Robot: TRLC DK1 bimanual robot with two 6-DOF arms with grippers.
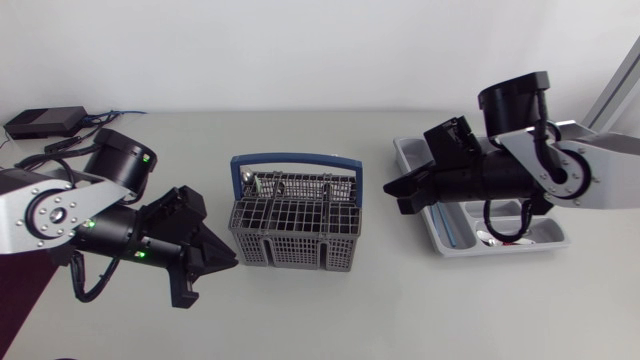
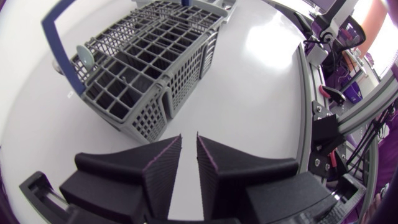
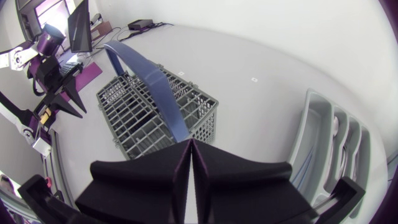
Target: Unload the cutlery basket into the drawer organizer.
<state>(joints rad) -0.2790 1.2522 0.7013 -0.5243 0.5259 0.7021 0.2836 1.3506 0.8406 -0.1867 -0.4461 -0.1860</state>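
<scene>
Head view, centre: cutlery basket [image 1: 293, 225] with utensil [image 1: 250, 181] at upper-left corner; left gripper [image 1: 228, 264] slightly parted, right gripper [image 1: 391, 188] pressed together, both empty; likely mid-unload; next, gripping that utensil.

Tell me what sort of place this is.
Probably a robotics lab bench staged for a kitchen chore: a left arm and a right arm reach over a plain white table, which carries a basket and an organizer.
</scene>
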